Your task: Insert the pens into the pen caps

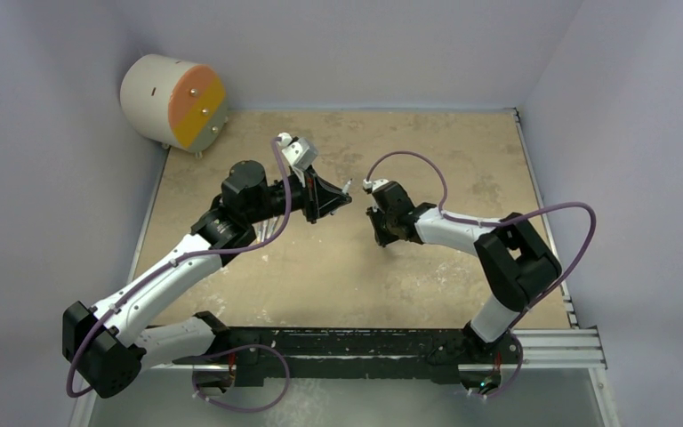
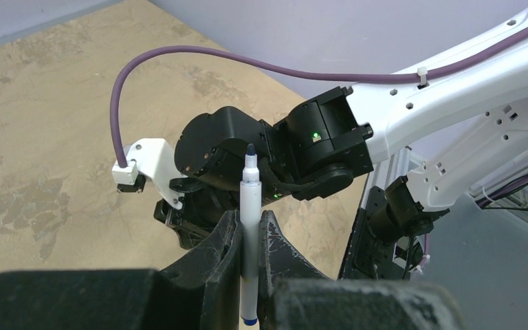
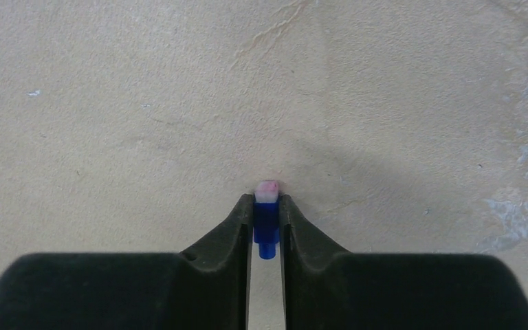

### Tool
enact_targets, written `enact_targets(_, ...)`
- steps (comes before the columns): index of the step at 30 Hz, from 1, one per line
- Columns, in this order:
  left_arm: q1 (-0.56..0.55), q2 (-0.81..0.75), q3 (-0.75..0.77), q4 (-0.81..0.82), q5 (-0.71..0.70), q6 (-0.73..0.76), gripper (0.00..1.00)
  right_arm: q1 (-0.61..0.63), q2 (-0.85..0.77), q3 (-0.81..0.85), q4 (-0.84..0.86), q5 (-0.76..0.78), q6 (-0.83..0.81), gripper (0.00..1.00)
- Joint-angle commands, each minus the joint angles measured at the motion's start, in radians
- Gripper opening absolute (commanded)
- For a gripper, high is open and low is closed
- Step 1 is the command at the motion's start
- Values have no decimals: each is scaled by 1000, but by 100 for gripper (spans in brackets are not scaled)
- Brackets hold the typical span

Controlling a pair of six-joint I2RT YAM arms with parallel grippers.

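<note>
My left gripper (image 2: 249, 218) is shut on a thin white pen (image 2: 250, 182). The pen stands upright between the fingers, dark tip up and blue end down. In the top view the left gripper (image 1: 336, 201) is held above the table's middle and faces the right gripper (image 1: 381, 233). My right gripper (image 3: 267, 201) is shut on a small blue pen cap (image 3: 266, 227), whose white, pink-stained end pokes out past the fingertips just above the table. Thin pale sticks (image 1: 271, 233) lie beside the left arm, mostly hidden.
A white cylinder with an orange and yellow face (image 1: 173, 100) lies at the back left corner. A black and metal rail (image 1: 551, 342) runs along the near edge. Purple walls close in the tan table (image 1: 462, 151). The right arm (image 2: 447, 103) fills the left wrist view.
</note>
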Motion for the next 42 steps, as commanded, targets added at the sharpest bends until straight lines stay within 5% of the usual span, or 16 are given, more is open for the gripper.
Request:
enact_targets(1, 6, -12, 36, 33, 8, 5, 0, -4, 3, 12, -66, 17, 42, 13)
enact_targets(4, 5, -14, 35, 35, 4, 7, 0, -5, -56, 7, -42, 22, 73, 0)
enact_targets(12, 6, -11, -4, 176, 32, -87, 0, -14, -407, 49, 187, 64, 128, 0)
enact_targets(16, -13, 32, -47, 412, 109, -259, 0, -18, -610, 31, 421, 71, 149, 0)
enact_targets(20, -28, 48, -147, 824, 114, -471, 0, -25, -752, -8, 671, 18, 200, 0)
enact_targets(29, -34, 173, -182, 1298, 70, -783, 0, -27, -791, 2, 887, -177, 332, 0)
enact_targets(42, -77, 166, -145, 1178, 93, -681, 0, -26, -693, 3, 981, -362, 356, 0)
